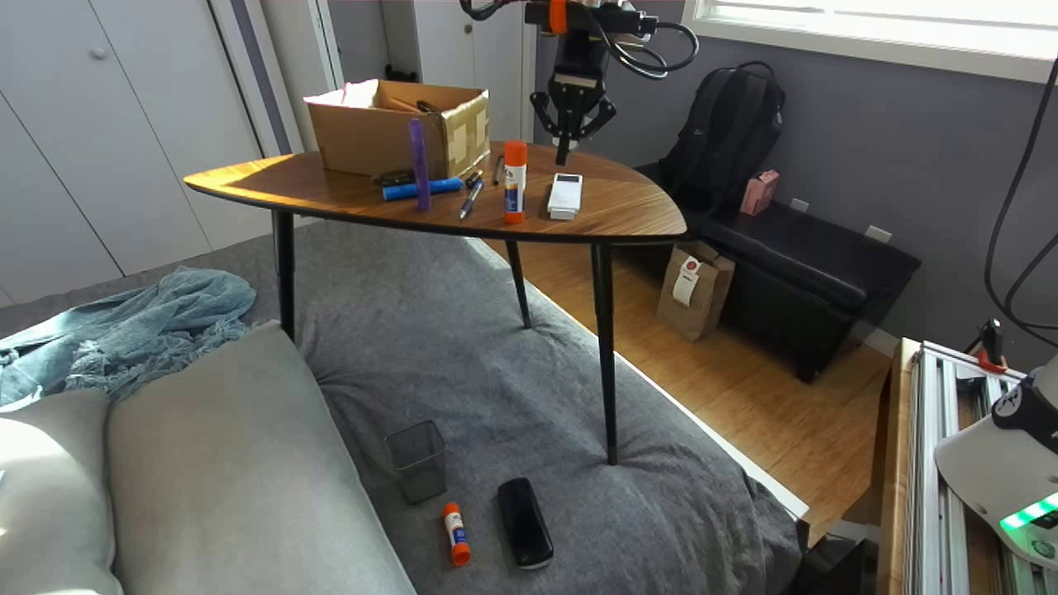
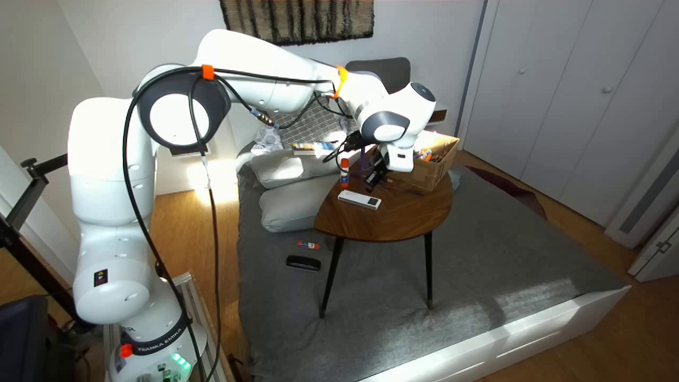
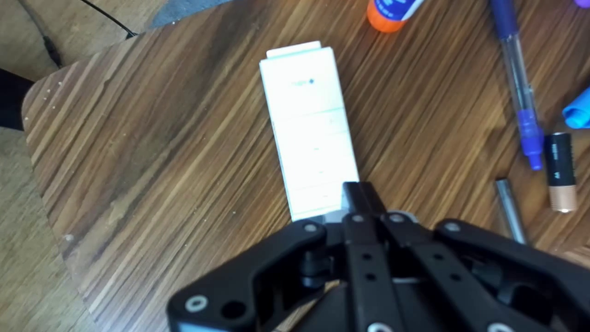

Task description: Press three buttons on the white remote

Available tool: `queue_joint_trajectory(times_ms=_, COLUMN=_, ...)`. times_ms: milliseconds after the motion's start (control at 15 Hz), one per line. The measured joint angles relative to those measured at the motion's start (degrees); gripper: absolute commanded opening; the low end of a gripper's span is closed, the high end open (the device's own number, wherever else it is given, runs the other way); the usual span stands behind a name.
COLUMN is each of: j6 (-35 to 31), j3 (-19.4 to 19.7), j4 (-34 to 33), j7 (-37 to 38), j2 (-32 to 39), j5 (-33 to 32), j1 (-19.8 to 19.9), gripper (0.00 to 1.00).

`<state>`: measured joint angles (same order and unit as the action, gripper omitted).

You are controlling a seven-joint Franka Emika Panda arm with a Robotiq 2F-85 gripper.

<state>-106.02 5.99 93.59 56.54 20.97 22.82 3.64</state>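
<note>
The white remote (image 1: 565, 197) lies flat on the wooden table (image 1: 612, 219). It also shows in an exterior view (image 2: 359, 199), with a dark patch at one end. In the wrist view the remote (image 3: 306, 124) looks washed out, with faint marks down its face. My gripper (image 1: 562, 159) is shut and empty, pointing down. Its tips (image 3: 359, 185) overlap the near right corner of the remote in the wrist view and hide part of that end. In the exterior views the gripper (image 2: 370, 188) appears above the table near one end of the remote, apparently not touching it.
An orange-capped glue stick (image 1: 514, 182) stands beside the remote. A cardboard box (image 1: 376, 139), an upright purple marker (image 1: 420, 165), a blue marker (image 1: 421, 189), a pen (image 3: 516, 78) and a battery (image 3: 560, 171) are on the table. The table's curved edge (image 3: 41, 189) is near the remote.
</note>
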Motion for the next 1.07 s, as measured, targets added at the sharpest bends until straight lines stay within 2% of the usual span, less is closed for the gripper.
queue_joint_trajectory(times_ms=333, j6=0.5, j3=-0.1, j4=0.0, j7=0.0, j2=-3.2, j5=-0.9, j1=-0.3, gripper=0.0)
queue_joint_trajectory(times_ms=400, j6=0.5, j3=-0.2, j4=0.0, j7=0.0, j2=-3.9, j5=-1.6, j1=-0.6, gripper=0.16)
queue_joint_trajectory(times_ms=467, j6=0.6, j3=-0.3, j4=0.0, j7=0.0, j2=-4.5, j5=-2.5, j1=-0.9, gripper=0.27)
queue_joint_trajectory(times_ms=667, j6=0.7, j3=-0.7, j4=0.2, j7=0.0, j2=-6.5, j5=-6.9, j1=-2.4, gripper=0.46)
queue_joint_trajectory(times_ms=1067, j6=-1.1, j3=-2.0, j4=1.9, j7=-0.2, j2=-10.4, j5=-21.2, j1=-6.2, gripper=0.88)
